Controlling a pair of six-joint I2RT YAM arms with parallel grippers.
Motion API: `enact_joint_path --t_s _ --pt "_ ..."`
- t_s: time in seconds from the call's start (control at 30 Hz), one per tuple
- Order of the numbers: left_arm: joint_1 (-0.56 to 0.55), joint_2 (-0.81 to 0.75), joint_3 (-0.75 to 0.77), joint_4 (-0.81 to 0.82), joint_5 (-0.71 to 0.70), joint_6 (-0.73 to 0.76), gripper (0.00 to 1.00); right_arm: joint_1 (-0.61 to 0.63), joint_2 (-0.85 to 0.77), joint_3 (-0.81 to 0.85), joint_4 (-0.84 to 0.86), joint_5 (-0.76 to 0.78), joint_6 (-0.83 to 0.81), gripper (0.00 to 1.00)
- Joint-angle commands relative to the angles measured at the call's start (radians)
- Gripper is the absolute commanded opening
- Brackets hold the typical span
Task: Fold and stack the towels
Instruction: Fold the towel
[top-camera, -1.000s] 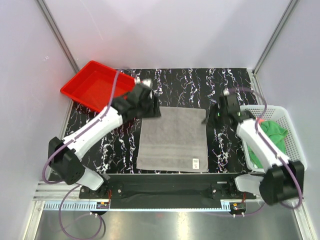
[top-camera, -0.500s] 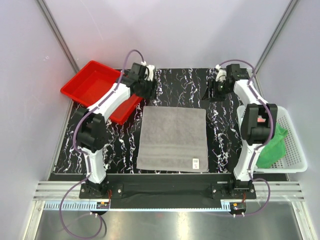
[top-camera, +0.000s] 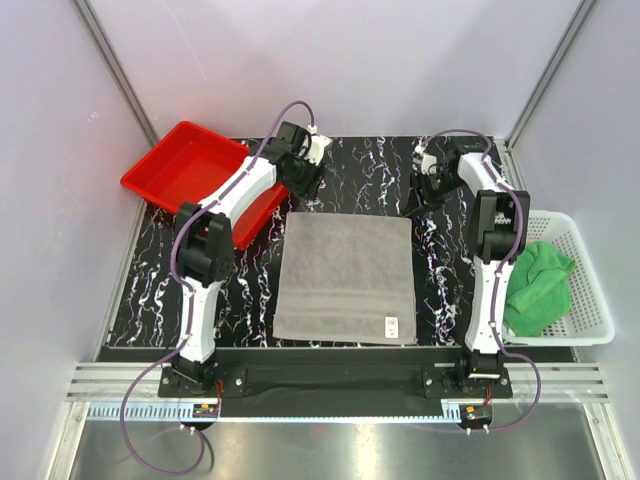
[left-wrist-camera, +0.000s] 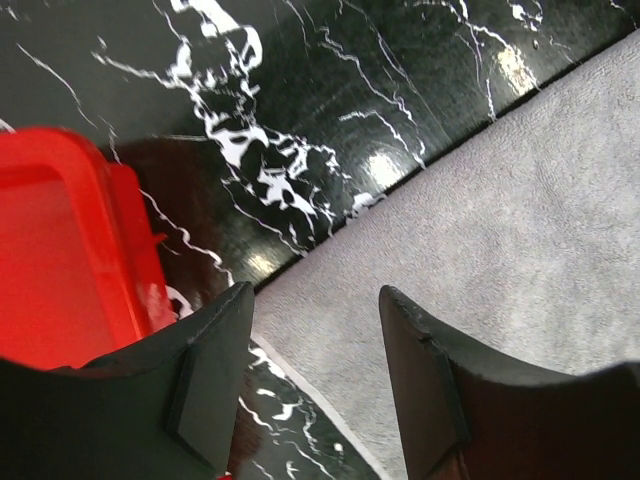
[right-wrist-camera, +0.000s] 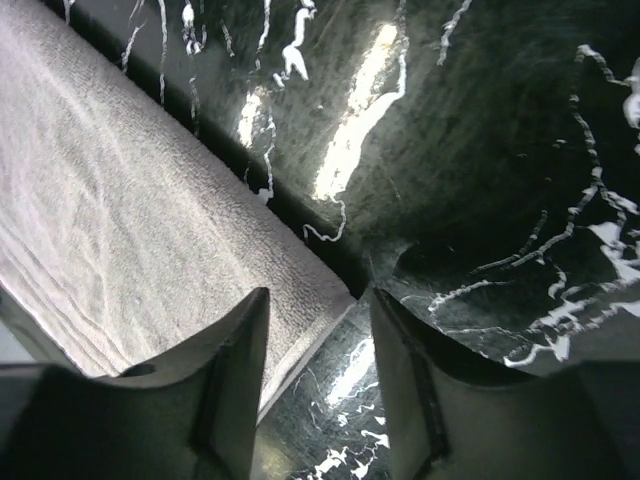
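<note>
A grey towel (top-camera: 347, 277) lies flat in the middle of the black marble table, a small label near its front right corner. My left gripper (top-camera: 306, 196) is open and hovers over the towel's far left corner (left-wrist-camera: 300, 300). My right gripper (top-camera: 418, 207) is open over the towel's far right corner (right-wrist-camera: 330, 290). A bright green towel (top-camera: 540, 285) lies crumpled in the white mesh basket (top-camera: 590, 300) at the right. The white and salmon-pink towels are out of view.
A red plastic tray (top-camera: 190, 172) sits at the far left, its corner close to my left gripper (left-wrist-camera: 60, 260). The enclosure walls stand behind and to both sides.
Both arms stretched toward the far side, then both grippers came back down to the grey towel's far corners. The towel has not moved.
</note>
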Motion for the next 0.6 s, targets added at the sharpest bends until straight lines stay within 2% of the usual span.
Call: enact_joint_path --t_s 0.0,0.1,0.23,0.4,0.43,0.57 --pt "0.003 0.015 0.058 -0.007 -0.014 0.077 0.57 -0.001 0.034 0.070 -0.074 -0.067 -0.094 0.50" --pt "0.004 0.019 0.050 -0.034 -0.020 0.097 0.57 -0.001 0.071 0.113 -0.142 -0.070 -0.136 0.46" --pt "0.003 0.015 0.045 -0.047 -0.005 0.114 0.57 -0.001 0.088 0.113 -0.139 -0.073 -0.150 0.40" --pt "0.003 0.051 0.081 -0.099 -0.049 0.168 0.58 -0.009 0.142 0.194 -0.171 -0.039 -0.140 0.06" --pt "0.003 0.067 0.084 -0.109 -0.093 0.179 0.58 -0.012 0.140 0.197 -0.159 -0.007 -0.135 0.04" --pt "0.006 0.091 0.104 -0.130 -0.127 0.223 0.55 -0.015 0.105 0.191 -0.124 0.033 -0.160 0.01"
